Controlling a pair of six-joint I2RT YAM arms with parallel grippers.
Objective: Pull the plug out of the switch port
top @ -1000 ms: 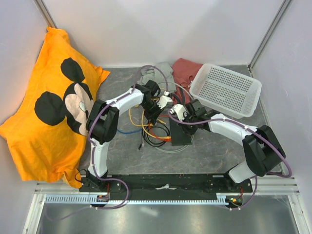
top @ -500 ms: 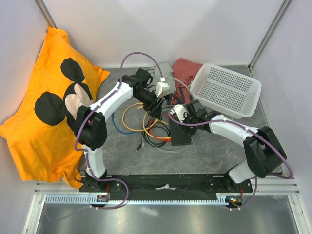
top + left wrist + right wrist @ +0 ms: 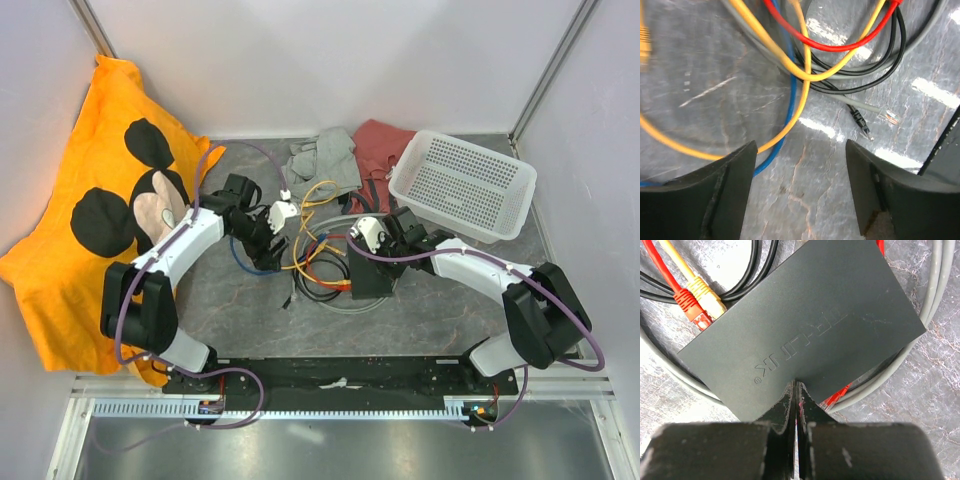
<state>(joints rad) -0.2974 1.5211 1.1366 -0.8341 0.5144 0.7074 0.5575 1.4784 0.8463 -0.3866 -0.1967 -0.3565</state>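
Matte-black box (image 3: 805, 325) mid-surface lies braced for unplugging under the fully closed right end effector (image 3: 796, 390), while the left end effector (image 3: 800, 150) hovers wide, empty.

Overhead camera looks down from behind the arm bases (image 3: 340, 378); wrist cameras peer closely downward, probably sharing the cable tangle (image 3: 318, 262).

Cable tangle (image 3: 316, 268) against switch box (image 3: 372, 282)

Two robot arms work around a tangle of coloured cables (image 3: 318, 262) mid-table. The right gripper (image 3: 380, 250) sits at the three o'clock edge of the black box (image 3: 372, 283), apparently touching it. The left gripper (image 3: 265, 243) hangs at the tangle's nine o'clock.
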